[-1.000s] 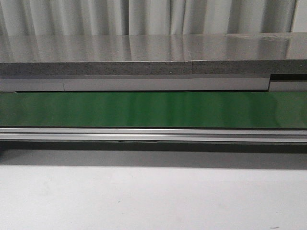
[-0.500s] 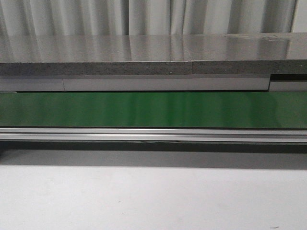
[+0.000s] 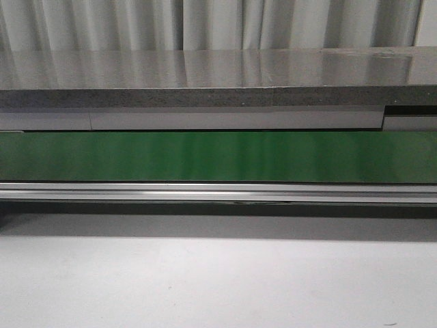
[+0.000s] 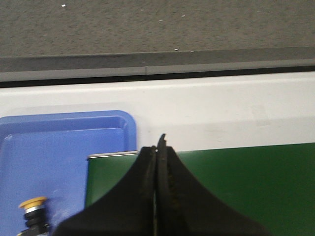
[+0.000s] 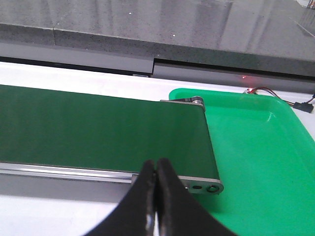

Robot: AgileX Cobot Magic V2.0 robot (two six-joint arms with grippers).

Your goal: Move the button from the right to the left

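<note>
Button [image 4: 32, 209] sits in blue tray [image 4: 74, 142] at the left end of the green belt [image 3: 218, 156]; green tray [image 5: 256, 147] at right end looks empty. Risk: task looks done, so a stray grab could knock the button over. Left gripper [image 4: 156, 147] pinched closed, holding nothing; right gripper [image 5: 156, 169] likewise, above the belt edge.

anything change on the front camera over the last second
Nothing visibly changed. The green conveyor belt, its metal rail and the white table look the same in the front view across all three pictures, and no arm, hand or button enters that view.
</note>
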